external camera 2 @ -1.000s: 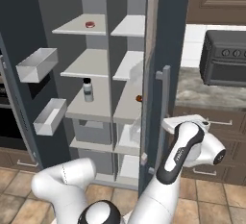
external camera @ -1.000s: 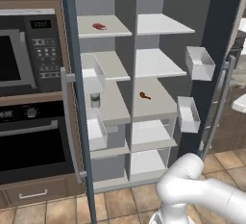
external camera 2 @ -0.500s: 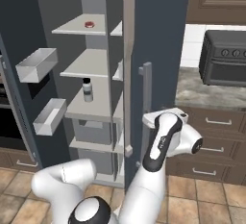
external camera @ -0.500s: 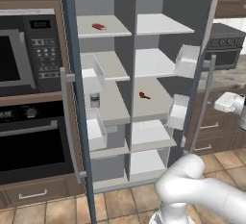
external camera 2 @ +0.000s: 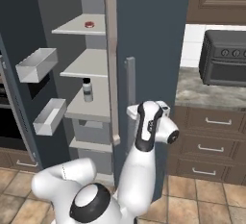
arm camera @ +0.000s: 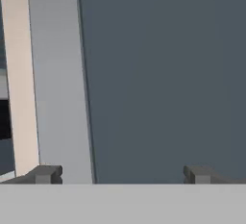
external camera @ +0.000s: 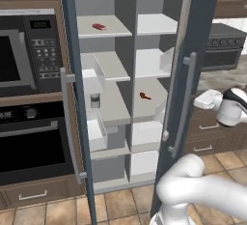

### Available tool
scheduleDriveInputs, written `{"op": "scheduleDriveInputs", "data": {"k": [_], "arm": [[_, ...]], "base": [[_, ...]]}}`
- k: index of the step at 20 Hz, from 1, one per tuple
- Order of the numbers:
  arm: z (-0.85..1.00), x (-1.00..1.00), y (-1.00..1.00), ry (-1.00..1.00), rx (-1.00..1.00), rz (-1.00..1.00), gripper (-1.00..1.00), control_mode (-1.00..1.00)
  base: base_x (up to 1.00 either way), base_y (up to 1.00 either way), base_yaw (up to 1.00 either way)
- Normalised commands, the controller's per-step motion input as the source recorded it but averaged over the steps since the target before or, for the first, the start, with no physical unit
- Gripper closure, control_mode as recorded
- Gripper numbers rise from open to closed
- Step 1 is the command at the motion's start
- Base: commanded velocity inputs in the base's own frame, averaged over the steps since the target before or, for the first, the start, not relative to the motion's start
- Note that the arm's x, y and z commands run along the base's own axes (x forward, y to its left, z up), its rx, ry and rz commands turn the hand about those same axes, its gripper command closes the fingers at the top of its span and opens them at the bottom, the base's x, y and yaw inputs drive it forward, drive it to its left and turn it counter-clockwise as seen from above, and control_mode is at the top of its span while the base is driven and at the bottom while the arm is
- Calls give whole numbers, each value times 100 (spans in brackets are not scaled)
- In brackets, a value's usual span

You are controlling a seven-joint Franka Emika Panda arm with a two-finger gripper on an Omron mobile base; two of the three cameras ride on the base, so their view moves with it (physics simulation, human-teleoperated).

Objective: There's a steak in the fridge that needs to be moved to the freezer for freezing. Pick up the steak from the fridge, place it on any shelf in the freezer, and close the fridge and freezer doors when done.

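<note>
Red steak (external camera: 99,26) flat on top shelf, right door (external camera: 193,74) half-closed

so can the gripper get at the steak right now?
Probably not. The gripper, open, faces the outside of the half-shut right door, which stands between it and the steak on the top left shelf.

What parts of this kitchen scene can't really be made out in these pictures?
- Right-hand shelves: in the right base view, the closing right door covers them.
- Small brown-orange item: too small in the left base view to identify.
- Gripper: the hand view shows its tips spread before the door front; whether they touch it is unclear.
- Steak: a tiny red patch, no detail.
- Left door: seen edge-on, front hidden.
</note>
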Motion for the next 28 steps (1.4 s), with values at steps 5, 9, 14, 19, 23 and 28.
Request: {"op": "scheduleDriveInputs", "data": {"k": [5, 9, 14, 19, 23, 28], "arm": [[0, 50, 0, -1, 0, 0, -100, -100], [0, 27, 54, 0, 0, -5, -100, -100], [0, 33, 75, 0, -2, -7, -100, -100], [0, 62, 14, 0, 0, -3, -100, -100], [0, 63, 3, 0, 0, 0, -100, -100], [0, 55, 8, 0, 0, 0, -100, -100]], "base": [[0, 0, 0], [0, 0, 0], [0, 0, 0], [0, 0, 0], [0, 0, 0], [0, 0, 0]]}}
